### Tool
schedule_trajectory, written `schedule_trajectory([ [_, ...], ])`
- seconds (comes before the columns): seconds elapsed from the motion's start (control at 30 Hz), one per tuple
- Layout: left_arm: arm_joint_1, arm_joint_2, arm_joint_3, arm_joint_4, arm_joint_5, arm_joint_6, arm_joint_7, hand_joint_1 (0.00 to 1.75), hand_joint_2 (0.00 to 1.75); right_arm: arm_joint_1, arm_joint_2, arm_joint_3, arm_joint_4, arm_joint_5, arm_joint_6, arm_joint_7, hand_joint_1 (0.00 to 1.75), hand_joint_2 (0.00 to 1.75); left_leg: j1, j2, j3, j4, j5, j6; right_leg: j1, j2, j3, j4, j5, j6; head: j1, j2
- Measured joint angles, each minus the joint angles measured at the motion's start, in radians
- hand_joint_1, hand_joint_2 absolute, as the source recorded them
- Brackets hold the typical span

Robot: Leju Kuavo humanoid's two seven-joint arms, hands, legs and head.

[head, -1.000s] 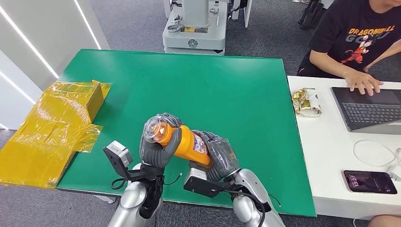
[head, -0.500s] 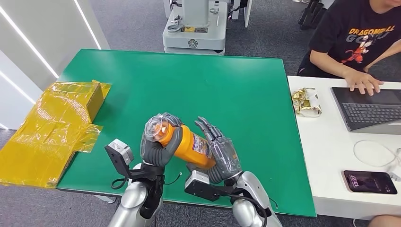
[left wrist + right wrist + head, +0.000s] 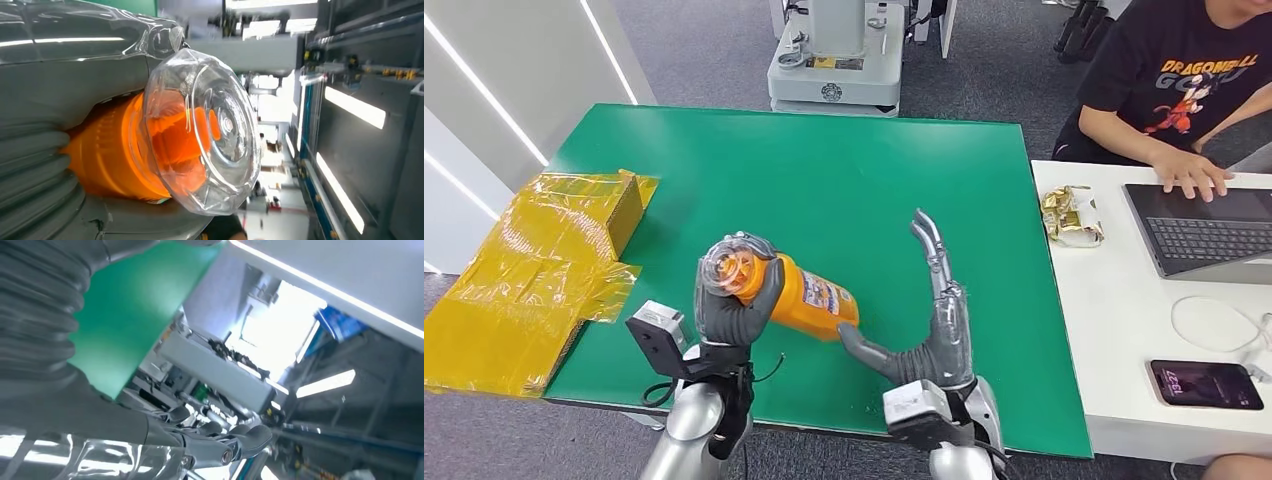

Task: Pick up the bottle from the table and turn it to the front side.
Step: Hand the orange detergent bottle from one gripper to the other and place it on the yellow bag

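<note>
The left hand (image 3: 729,300) wraps the orange bottle (image 3: 804,298) just under its clear cap (image 3: 202,131) — likely rigid, light and slick — while the right hand (image 3: 934,325) is spread, empty, near the table's (image 3: 844,170) front edge.

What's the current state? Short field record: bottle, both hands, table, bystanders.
bottle: orange bottle with clear cap, held up tilted, cap end towards the robot
left hand: left hand grips the bottle at the cap end
right hand: right hand open, fingers extended upward, thumb near the bottle's base
table: green table; yellow wrapped box at its left edge
bystander: person typing on a laptop at the white desk
</note>
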Motion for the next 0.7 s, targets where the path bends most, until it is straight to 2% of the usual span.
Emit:
schedule_trajectory([
  [0.27, 0.000, 0.063, 0.082, -0.026, -0.176, 0.107, -0.007, 1.75, 1.75, 0.036, 0.000, 0.032, -0.091, -0.077, -0.065, -0.063, 0.00, 1.75, 0.000, 0.000, 0.000, -0.001, 0.000, 0.000, 0.000, 0.000, 0.000, 0.000, 0.000, 0.000, 0.000, 0.000],
  [0.5, -0.026, 0.124, 0.119, -0.026, -0.392, 0.234, -0.014, 1.75, 1.75, 0.076, -0.007, 0.064, -0.168, -0.100, -0.120, -0.086, 0.00, 1.75, 0.000, 0.000, 0.000, 0.000, 0.000, 0.000, 0.000, 0.000, 0.000, 0.000, 0.000, 0.000, 0.000, 0.000],
  [0.7, -0.064, 0.209, 0.119, -0.015, -0.720, 0.289, 0.113, 1.75, 1.75, 0.107, -0.029, 0.082, -0.212, -0.134, -0.151, -0.116, 0.00, 1.75, 0.000, 0.001, 0.000, 0.000, 0.000, 0.000, 0.000, 0.000, 0.000, 0.000, 0.000, 0.000, 0.000, 0.000],
])
